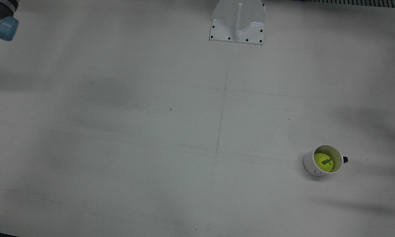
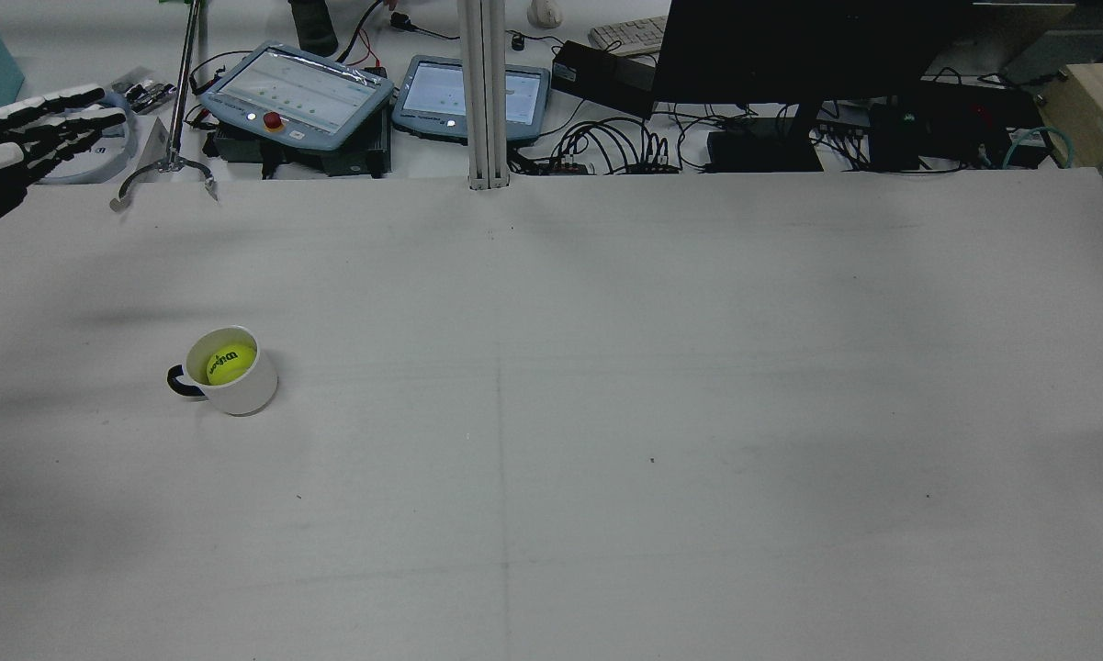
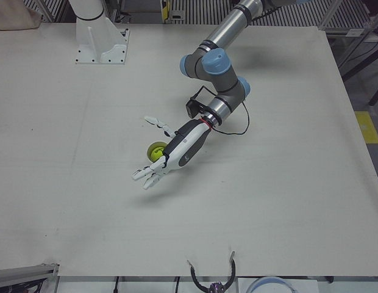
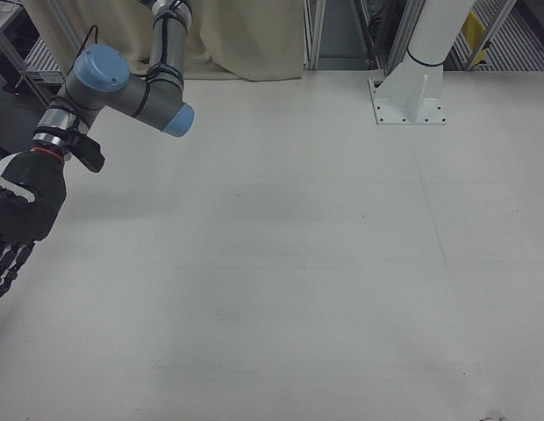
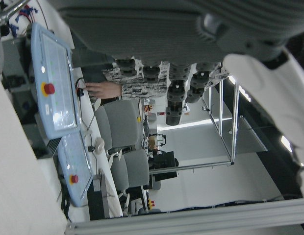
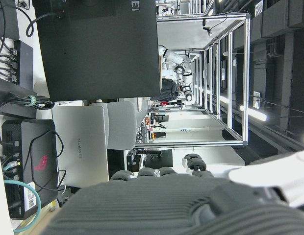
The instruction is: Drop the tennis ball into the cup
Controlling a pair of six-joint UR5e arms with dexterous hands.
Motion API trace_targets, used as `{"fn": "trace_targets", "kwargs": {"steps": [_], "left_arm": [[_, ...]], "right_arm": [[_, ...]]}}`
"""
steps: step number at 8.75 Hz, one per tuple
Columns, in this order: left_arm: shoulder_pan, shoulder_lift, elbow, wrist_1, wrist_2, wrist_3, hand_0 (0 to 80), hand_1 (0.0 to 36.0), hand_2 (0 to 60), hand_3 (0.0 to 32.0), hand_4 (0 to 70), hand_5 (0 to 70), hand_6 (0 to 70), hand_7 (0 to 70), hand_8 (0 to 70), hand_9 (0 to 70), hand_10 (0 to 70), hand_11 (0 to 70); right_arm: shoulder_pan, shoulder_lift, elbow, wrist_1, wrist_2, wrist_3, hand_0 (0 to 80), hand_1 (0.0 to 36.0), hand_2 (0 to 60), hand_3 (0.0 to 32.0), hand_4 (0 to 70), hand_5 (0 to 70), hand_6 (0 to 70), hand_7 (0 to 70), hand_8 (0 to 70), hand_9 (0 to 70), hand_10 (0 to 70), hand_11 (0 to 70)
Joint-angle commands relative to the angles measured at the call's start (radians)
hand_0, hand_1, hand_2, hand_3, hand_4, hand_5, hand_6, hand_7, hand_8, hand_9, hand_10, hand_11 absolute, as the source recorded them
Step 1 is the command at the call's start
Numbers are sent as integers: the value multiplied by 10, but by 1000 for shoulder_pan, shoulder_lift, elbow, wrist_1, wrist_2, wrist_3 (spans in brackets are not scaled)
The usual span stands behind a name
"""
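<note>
already the tennis ball [image 1: 323, 162], light, fuzzy and easy to grip around its middle, sits inside the cup [image 1: 312, 164] on the surface [image 1: 151, 131], while both hands, left hand [image 3: 174, 155] and right hand [image 4: 17, 219], hover with fingers spread, holding nothing.

You are looking at a bench [image 2: 606, 413] where only the cup [image 2: 235, 372] is standing, its mouth filled by the tennis ball [image 2: 230, 363]. Everything to the cup's right is lying open. Beyond the cup, the pendants [image 2: 298, 96], cables and camera post [image 2: 483, 92] are lining the far edge. The pedestal [image 1: 237, 23] is blocking the robot's side.
</note>
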Motion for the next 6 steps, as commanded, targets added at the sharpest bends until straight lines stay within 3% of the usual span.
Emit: {"fn": "trace_targets", "kwargs": {"steps": [1,2,4,6], "left_arm": [[-198,3,49,16,20,-6,375,53,186,0,194,76,342,101,93,51,44,67],[-225,21,35,8,20,-8,397,67,182,0,173,81,342,92,95,53,40,63],[-232,101,-9,-30,20,-8,424,89,143,0,101,71,230,55,71,45,44,71],[-230,135,-36,-39,20,-9,428,92,144,0,88,72,228,47,70,45,40,66]], "right_arm": [[0,0,0,0,0,0,0,0,0,0,0,0,0,0,0,0,0,0],[0,0,0,0,0,0,0,0,0,0,0,0,0,0,0,0,0,0],[0,0,0,0,0,0,0,0,0,0,0,0,0,0,0,0,0,0],[0,0,0,-2,0,0,0,0,0,0,0,0,0,0,0,0,0,0]]}}
